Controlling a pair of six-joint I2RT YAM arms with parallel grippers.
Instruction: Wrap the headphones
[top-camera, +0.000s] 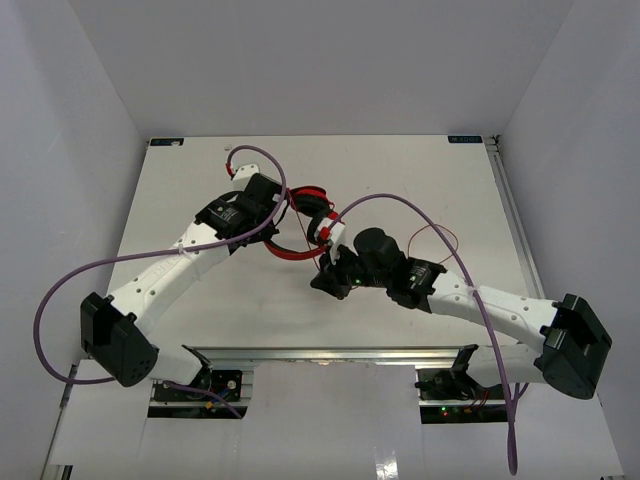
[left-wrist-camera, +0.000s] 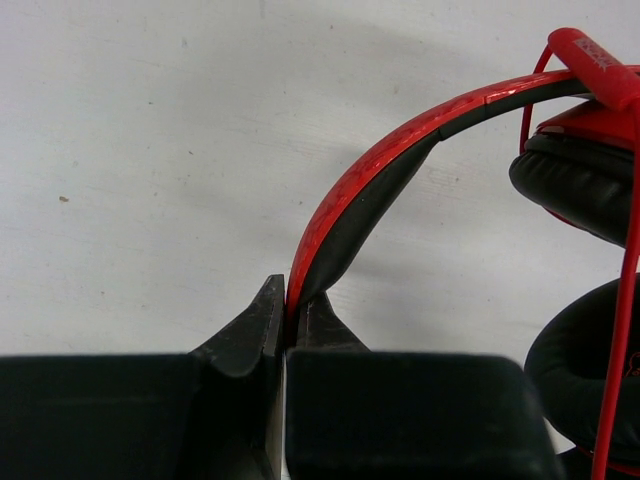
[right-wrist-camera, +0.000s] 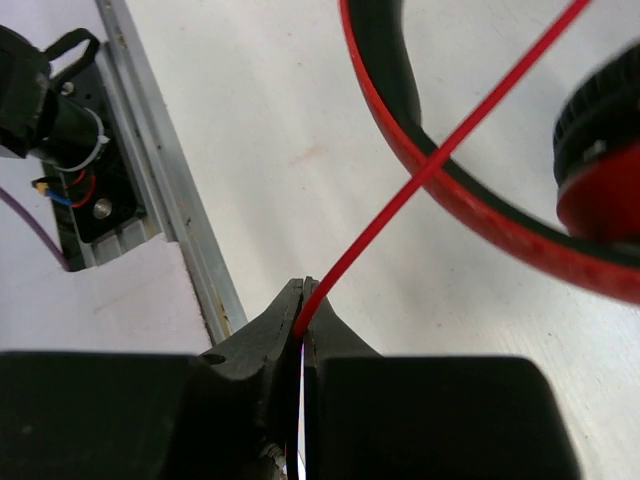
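Two purple cables (top-camera: 400, 199) near headphones (top-camera: 288, 254), white table (top-camera: 450, 180)

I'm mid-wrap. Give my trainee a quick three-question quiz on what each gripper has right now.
1. True or false: the left gripper is shut on the headband.
2. The right gripper pinches: A) red cord, B) purple cable, C) earcup?
3. Fill in: in the right wrist view, the red cord crosses the ____.
Key: 1 true; 2 A; 3 headband.
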